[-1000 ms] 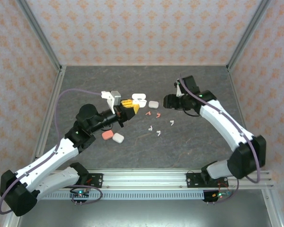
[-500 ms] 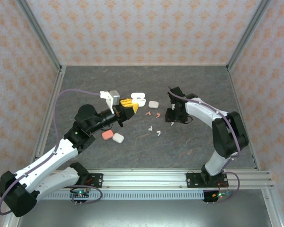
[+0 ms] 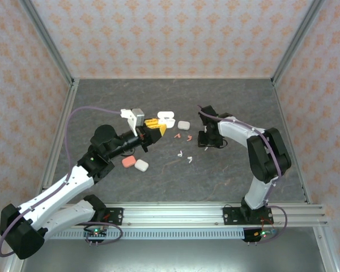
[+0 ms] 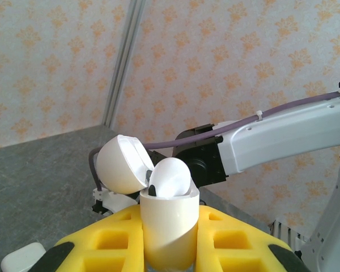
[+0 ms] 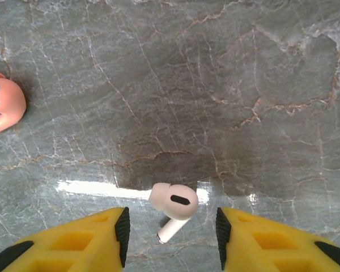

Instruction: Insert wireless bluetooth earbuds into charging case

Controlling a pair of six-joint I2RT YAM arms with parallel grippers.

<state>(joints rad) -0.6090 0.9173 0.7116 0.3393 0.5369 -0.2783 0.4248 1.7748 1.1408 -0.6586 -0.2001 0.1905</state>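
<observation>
My left gripper is shut on an upright white charging case, whose lid hangs open to the left; from above the case sits at the fingertips. My right gripper points straight down at the table and stands open. A white stemmed earbud lies on the stone surface between the yellow fingers, touching neither. A salmon-pink earbud lies at the left edge of the right wrist view. Two pink earbuds and two more white earbuds lie mid-table.
A closed white case lies just right of the held one. A pink case and a white case lie side by side by the left forearm. The right arm crosses behind the held case in the left wrist view.
The right arm has folded inward and its gripper has come down and toward the front over the white earbud. The left arm and its case have stayed put.
</observation>
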